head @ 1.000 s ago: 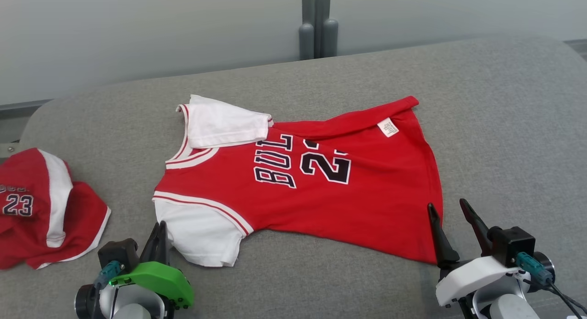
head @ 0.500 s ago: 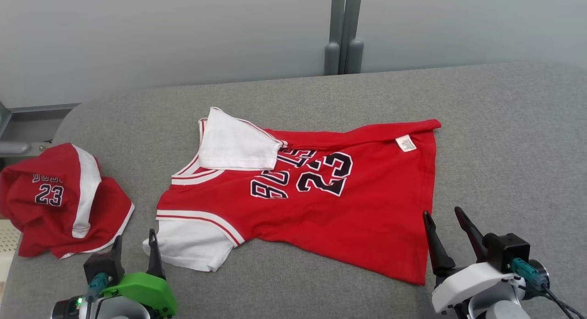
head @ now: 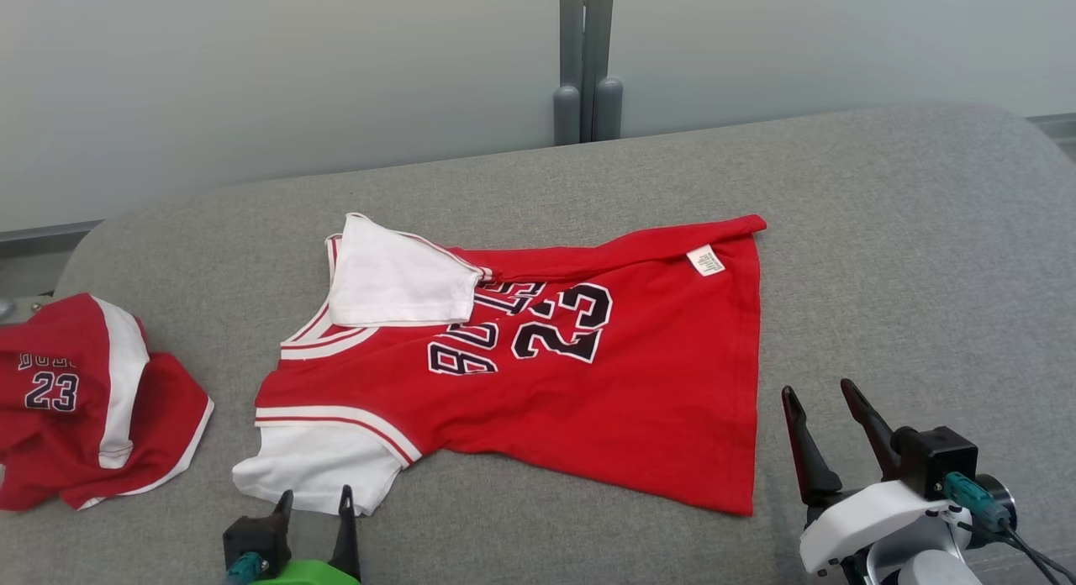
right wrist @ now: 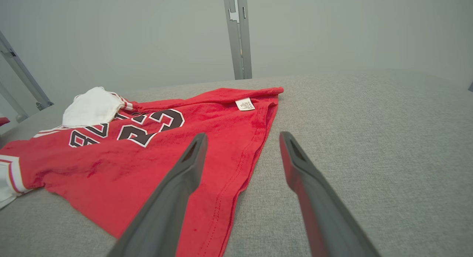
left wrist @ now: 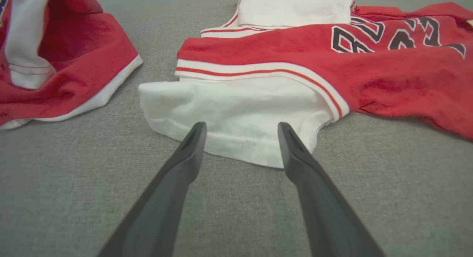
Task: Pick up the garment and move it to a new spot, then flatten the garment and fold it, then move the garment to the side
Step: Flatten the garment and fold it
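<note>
A gray fabric table [head: 883,232] fills the head view, a pale wall behind it. The jersey [head: 588,408] lies mostly flat across the middle of the frame, collar toward the left and hem toward the right. It is red with white sleeves and black "BULLS 23" lettering. Its upper sleeve is folded down over the chest and covers part of the lettering. The upper side edge is rolled over, with a white label [head: 704,260] showing near the upper right corner. The lower sleeve lies spread out at lower left.

A second red-and-white garment [head: 50,417], also numbered 23, sits crumpled at the left edge, apart from the jersey. A gray post [head: 586,60] stands behind the table at top centre.

The right gripper [head: 816,387], at lower right, is spread wide and empty, just beside the hem's lower corner. The left gripper [head: 316,491], at the bottom edge, is also spread and holds nothing. Its tips are at the lower sleeve's cuff; contact cannot be judged.
</note>
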Robot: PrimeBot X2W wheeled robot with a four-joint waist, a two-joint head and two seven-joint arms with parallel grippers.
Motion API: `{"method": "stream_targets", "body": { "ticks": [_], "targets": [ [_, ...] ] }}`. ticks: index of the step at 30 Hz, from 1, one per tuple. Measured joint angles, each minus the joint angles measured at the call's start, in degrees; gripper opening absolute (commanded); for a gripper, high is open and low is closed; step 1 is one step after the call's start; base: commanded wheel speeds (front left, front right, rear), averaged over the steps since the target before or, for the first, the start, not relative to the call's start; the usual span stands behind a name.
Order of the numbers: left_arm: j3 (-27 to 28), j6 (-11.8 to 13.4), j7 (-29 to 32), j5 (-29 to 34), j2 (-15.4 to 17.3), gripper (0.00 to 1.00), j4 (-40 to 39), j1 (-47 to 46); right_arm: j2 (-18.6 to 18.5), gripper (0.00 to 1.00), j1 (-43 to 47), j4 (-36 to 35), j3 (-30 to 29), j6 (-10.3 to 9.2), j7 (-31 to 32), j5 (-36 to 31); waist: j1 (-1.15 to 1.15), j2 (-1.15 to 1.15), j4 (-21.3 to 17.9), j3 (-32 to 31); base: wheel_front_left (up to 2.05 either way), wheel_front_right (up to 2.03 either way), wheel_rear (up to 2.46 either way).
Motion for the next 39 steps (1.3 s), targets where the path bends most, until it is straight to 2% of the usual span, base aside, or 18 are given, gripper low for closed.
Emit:
{"method": "stream_targets", "body": {
  "ticks": [5,10,20,22,23,24,34,39],
  "targets": [
    [-3.28,-1.55,0.00,0.15,-0.35,1.00,-2.14,1.86,-0.41,1.00,0.03,0.00,-0.15,0.00,0.00,0.01,0.00,0.00,-0.60,-0.47,0.00,0.00,0.00],
    [-4.87,-1.30,0.01,-0.62,-0.35,1.00,-0.05,2.61,-0.78,1.00,-0.04,-0.03,0.53,0.00,0.00,0.08,0.00,0.00,-1.65,-0.62,0.00,0.00,0.00],
    [-4.64,-0.24,0.01,-2.66,-0.33,1.00,2.05,1.86,-1.90,1.00,-0.41,-0.77,0.58,0.00,0.00,-0.04,0.00,0.00,-4.34,0.32,0.00,0.00,0.00],
    [-4.71,-0.26,0.01,-3.27,-0.33,0.38,2.97,1.29,-2.05,1.00,-0.46,-0.82,0.53,0.00,0.00,-0.05,0.00,0.00,-4.83,0.61,0.00,0.00,0.00],
    [-4.71,-0.25,0.01,-3.48,-0.33,0.15,3.19,1.01,-2.18,1.00,-0.51,-0.82,0.58,0.00,0.00,-0.05,0.00,0.00,-5.06,0.76,0.00,0.00,0.00],
    [-4.71,-0.25,0.01,-3.50,-0.33,0.01,3.24,0.58,-2.29,1.00,-0.59,-0.83,0.56,0.00,0.00,-0.05,0.00,0.00,-5.25,0.91,0.00,0.00,0.00],
    [-6.90,-1.37,0.00,-3.99,-0.32,0.00,3.16,-0.65,-2.21,1.00,-0.62,-0.89,-0.46,0.00,0.00,-0.09,0.00,0.00,-5.11,1.29,0.00,0.00,0.00],
    [-10.87,-1.64,-0.01,-4.33,-0.32,0.00,1.90,-0.37,-1.41,1.00,-0.08,-0.70,-0.97,0.00,0.00,0.10,0.00,0.00,-3.14,0.91,0.00,0.00,0.00]
  ]
}}
